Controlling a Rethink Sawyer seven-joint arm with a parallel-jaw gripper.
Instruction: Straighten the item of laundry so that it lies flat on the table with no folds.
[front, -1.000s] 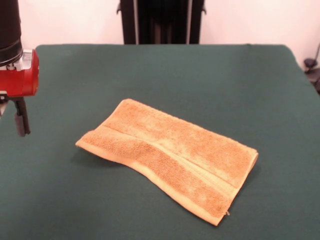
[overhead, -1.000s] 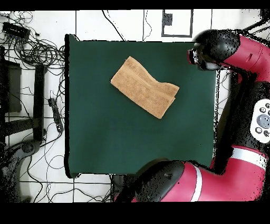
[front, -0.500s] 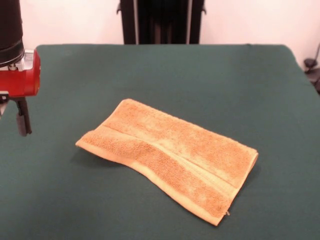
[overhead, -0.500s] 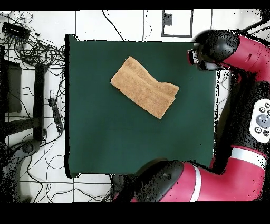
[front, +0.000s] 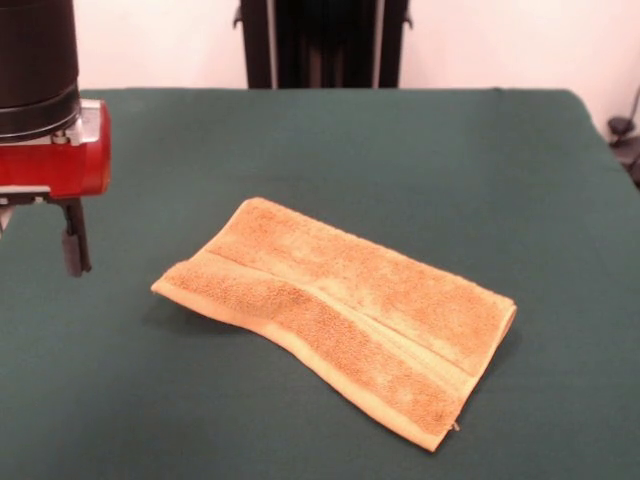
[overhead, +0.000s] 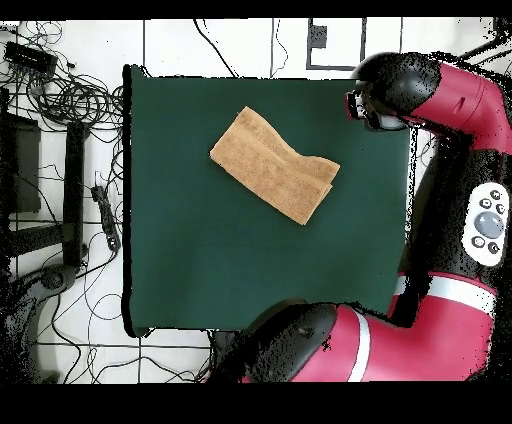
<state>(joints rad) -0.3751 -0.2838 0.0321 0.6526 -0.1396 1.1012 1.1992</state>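
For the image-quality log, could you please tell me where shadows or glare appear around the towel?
Front view: a soft shadow hugs the towel at its lifted left corner and right edge; no glare on the table. Overhead view: lighting is even, with no clear shadow.

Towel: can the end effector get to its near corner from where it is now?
Probably yes. The end effector hangs beside the towel, apart from it, with only bare table between them.

An orange-tan terry towel lies folded double on the dark green table, slanting from the middle toward the near right, its layered edges stacked at the right end and a flat woven band running lengthwise.
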